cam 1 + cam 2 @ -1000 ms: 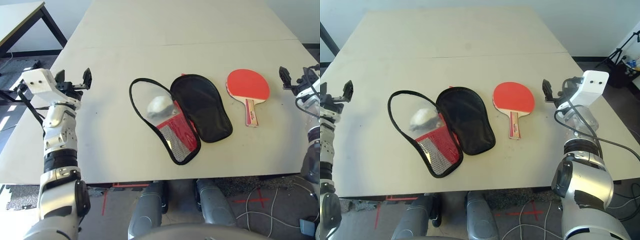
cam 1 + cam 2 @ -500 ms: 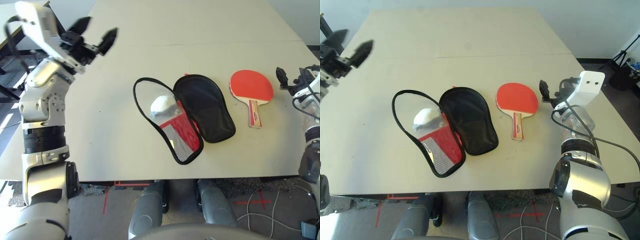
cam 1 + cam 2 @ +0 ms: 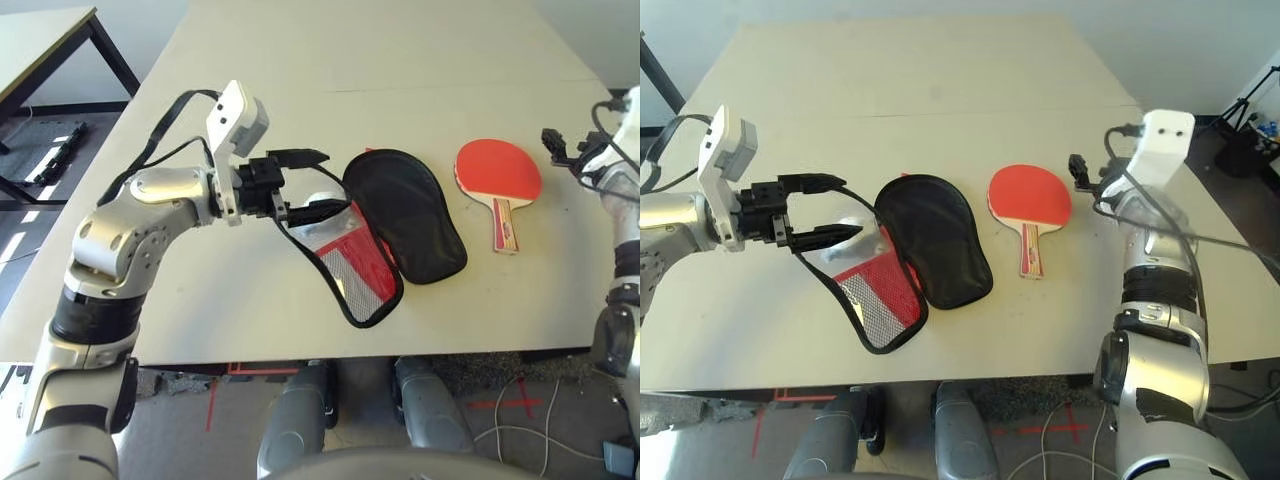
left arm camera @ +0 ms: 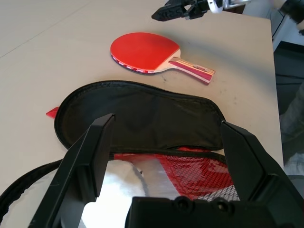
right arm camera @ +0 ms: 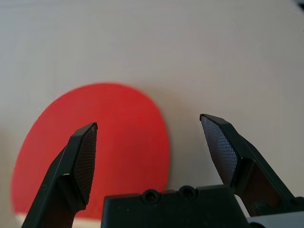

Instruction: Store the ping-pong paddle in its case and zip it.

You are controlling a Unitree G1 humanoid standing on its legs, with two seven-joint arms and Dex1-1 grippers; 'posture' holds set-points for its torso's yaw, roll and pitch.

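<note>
Left eye view first: left end effector (image 3: pixel 310 182) spread wide, hovering over the left half of the case (image 3: pixel 372 235), gripping nothing. Case lying unzipped and splayed flat mid-tabletop (image 3: pixel 400 60), black lining up on the right flap, red panel with mesh pocket on the left flap, whitish pouch (image 3: pixel 850 233) sitting inside just under the black fingers (image 4: pixel 88 159). Over to the right, ping-pong paddle (image 3: pixel 498 175) flat on the tabletop, red face up, handle pointing near, just beside the case but apart from it. Right end effector (image 3: pixel 1080 172) also parted and empty, poised right of the paddle's head, not touching. Task barely begun by the look of it: paddle not yet lifted, not yet in the case, flap not folded over, zipper wide open. Everything left to do.
</note>
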